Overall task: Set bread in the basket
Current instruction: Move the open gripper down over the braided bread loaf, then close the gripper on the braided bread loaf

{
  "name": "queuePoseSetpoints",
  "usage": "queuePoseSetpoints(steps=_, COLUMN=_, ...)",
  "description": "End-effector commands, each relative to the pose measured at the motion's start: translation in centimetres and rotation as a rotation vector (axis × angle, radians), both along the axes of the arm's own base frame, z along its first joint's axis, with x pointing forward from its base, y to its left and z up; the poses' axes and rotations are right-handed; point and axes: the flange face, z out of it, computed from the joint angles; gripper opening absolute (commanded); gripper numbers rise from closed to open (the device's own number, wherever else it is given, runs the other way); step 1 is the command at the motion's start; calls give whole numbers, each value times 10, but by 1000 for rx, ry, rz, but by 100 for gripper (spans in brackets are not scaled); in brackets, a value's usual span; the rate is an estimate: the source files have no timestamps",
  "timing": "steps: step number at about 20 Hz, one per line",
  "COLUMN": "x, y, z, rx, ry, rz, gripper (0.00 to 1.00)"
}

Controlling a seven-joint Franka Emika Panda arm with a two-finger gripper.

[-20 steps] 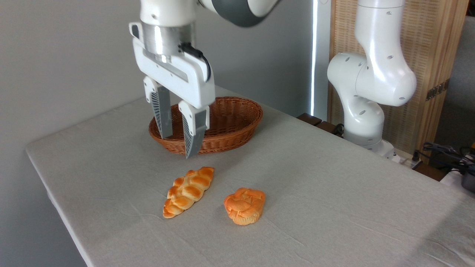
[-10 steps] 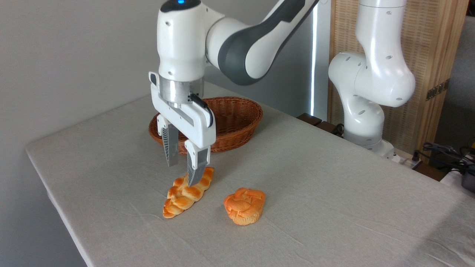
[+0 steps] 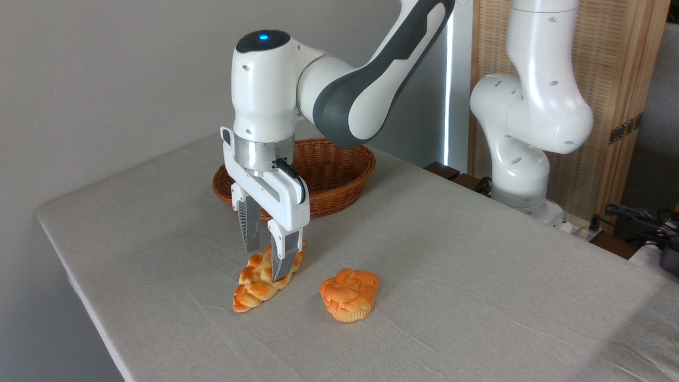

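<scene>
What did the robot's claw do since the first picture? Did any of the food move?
The gripper came down from in front of the basket and a little to the right, and now straddles the braided bread with its jaws open. It has not gripped the bread yet. The bread, the round bun and the basket stayed put.

A plain grey wall (image 3: 106, 79) fills the upper left; a bright vertical strip of light (image 3: 451, 79) stands right of centre; a slatted wooden screen (image 3: 620, 79) occupies the upper right; the grey-clothed counter (image 3: 477, 297) spans the lower frame.
</scene>
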Motion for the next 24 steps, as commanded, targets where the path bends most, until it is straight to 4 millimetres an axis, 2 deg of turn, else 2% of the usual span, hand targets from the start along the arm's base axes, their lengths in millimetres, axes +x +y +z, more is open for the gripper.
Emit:
queuePoseSetpoints(steps=1, x=-1, y=-5, z=-11, rx=0, ry=-15, rz=-6, gripper=100)
queuePoseSetpoints(steps=5, x=-1, y=-5, z=-21, rx=9, ry=0, rz=-38, gripper=73)
queuePoseSetpoints(steps=6, x=-1, y=-5, z=-22, rx=12, ry=0, rz=-54, gripper=58)
queuePoseSetpoints(steps=8, x=-1, y=-5, z=-26, rx=15, ry=6, rz=-76, gripper=38)
queuePoseSetpoints(steps=10, x=-1, y=-5, z=-27, rx=17, ry=13, rz=-83, gripper=22)
queuePoseSetpoints(steps=14, x=0, y=-7, z=-45, rx=22, ry=52, rz=-90, gripper=14)
queuePoseSetpoints(steps=16, x=0, y=-7, z=-45, rx=22, ry=54, rz=-91, gripper=14)
queuePoseSetpoints(steps=20, x=13, y=-2, z=3, rx=10, ry=62, rz=-82, gripper=9)
queuePoseSetpoints(steps=24, x=17, y=-5, z=32, rx=-5, ry=45, rz=-76, gripper=9)
